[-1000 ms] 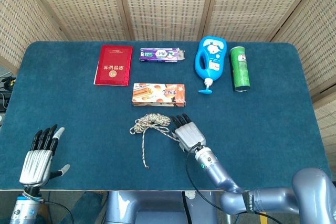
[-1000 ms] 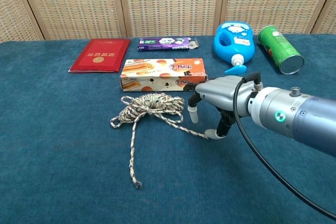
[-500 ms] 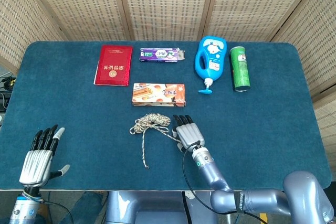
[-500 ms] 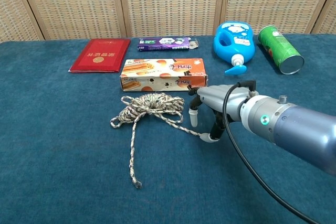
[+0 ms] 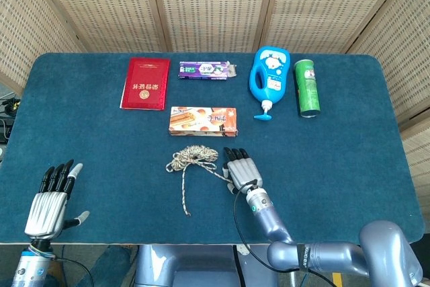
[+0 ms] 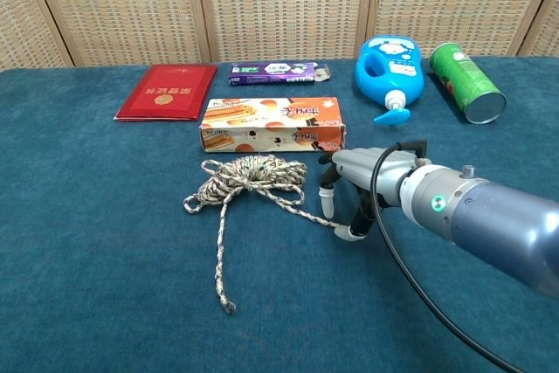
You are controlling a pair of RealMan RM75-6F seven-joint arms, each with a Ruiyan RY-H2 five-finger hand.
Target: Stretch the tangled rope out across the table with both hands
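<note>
The tangled rope lies in a loose coil at the table's middle. One strand trails toward the near edge, and a second runs right to my right hand. That hand rests palm-down at this strand's end, its fingertips pointing mostly forward. The thumb tip touches the rope end, and the fingers stay apart without closing on it. My left hand is held above the near-left table edge with its fingers spread, far from the rope. The chest view does not show it.
An orange snack box lies just behind the coil. Along the far side are a red booklet, a purple pack, a blue bottle and a green can. The blue table cloth runs to the right.
My right hand has sunk a little and edged left toward the rope end. The rope and my left hand have not moved.
</note>
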